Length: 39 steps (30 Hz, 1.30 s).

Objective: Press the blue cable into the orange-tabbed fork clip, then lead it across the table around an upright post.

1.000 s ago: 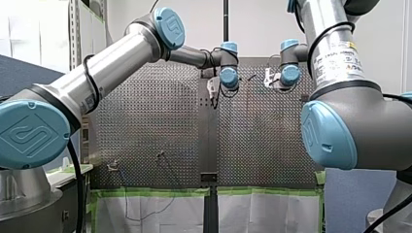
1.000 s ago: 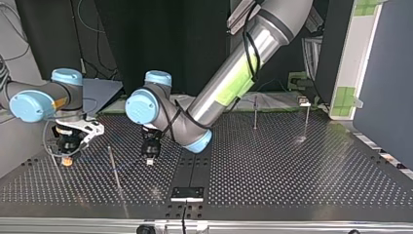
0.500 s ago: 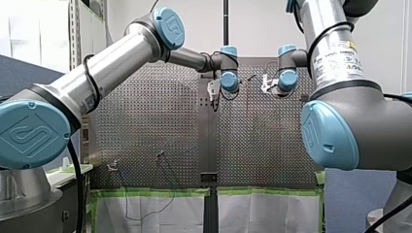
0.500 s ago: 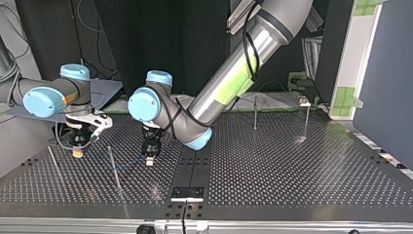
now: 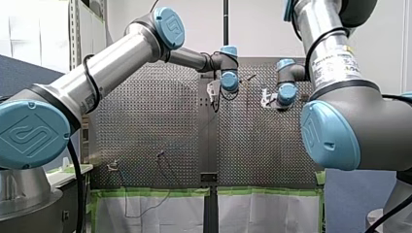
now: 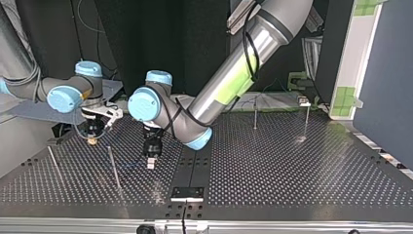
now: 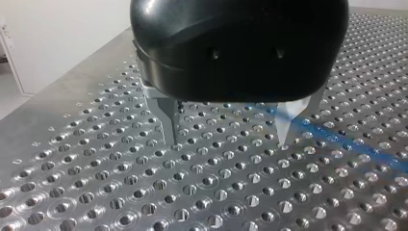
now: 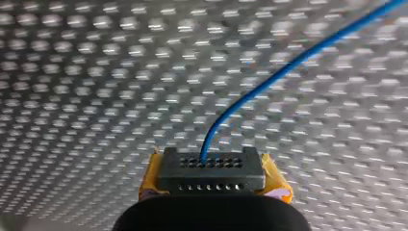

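Observation:
The blue cable (image 8: 288, 67) runs out of a dark, holed block between the yellow pads of my right gripper (image 8: 210, 164), which holds the block just above the perforated table. In the top view my right gripper (image 6: 91, 141) hangs at the left, behind an upright post (image 6: 114, 168). My left gripper (image 7: 226, 142) stands open over the plate with nothing between its metal fingers. The cable (image 7: 346, 142) lies on the holes just beside one finger. In the top view my left gripper (image 6: 151, 163) is right of that post. No orange-tabbed clip shows clearly.
A second thin post (image 6: 54, 165) stands at the top view's far left. Two more posts (image 6: 255, 114) (image 6: 307, 117) rise at the back right, with a small fixture (image 6: 304, 102) beside them. A black bracket (image 6: 187, 193) sits at the near edge.
In the top view my right gripper has carried the cable end to the right and farther back, away from the far-left post. My left arm has barely moved.

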{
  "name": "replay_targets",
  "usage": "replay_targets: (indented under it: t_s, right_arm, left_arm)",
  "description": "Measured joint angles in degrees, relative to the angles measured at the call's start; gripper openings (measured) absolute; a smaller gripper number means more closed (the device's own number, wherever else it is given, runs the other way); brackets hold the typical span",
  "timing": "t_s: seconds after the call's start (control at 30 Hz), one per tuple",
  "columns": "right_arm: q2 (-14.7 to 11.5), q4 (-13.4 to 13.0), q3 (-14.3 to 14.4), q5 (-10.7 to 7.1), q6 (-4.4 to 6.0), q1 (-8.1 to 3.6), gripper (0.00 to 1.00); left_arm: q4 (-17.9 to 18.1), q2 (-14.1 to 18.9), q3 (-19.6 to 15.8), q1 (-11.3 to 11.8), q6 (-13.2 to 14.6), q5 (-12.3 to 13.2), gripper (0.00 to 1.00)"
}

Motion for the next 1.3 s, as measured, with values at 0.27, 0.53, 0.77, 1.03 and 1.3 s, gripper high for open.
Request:
replay_targets:
  t_s: [0.27, 0.53, 0.77, 1.03, 1.3]
  right_arm:
    - [4.1, -3.3, 2.3, 0.20, -0.54, -0.72, 0.00]
    - [8.8, -6.5, 4.4, 0.35, -1.72, -1.97, 0.00]
    - [12.1, -8.0, 5.0, 0.39, -1.77, -2.25, 0.00]
    - [16.9, -10.6, 5.3, 1.25, -1.13, -2.23, 0.00]
    - [21.8, -14.2, 5.3, 3.12, -0.26, -2.27, 0.00]
  left_arm:
    - [-0.1, 0.0, 0.0, 0.1, -0.1, 0.0, 1.00]
    - [-0.4, 0.0, 0.0, 0.2, -0.5, 0.0, 1.00]
    - [-1.4, 0.0, 0.0, 0.2, -1.4, 0.0, 1.00]
    - [-1.7, 0.0, 0.0, 0.2, -1.5, 0.0, 1.00]
    - [-1.8, 0.0, 0.0, 0.2, -1.4, -1.0, 1.00]
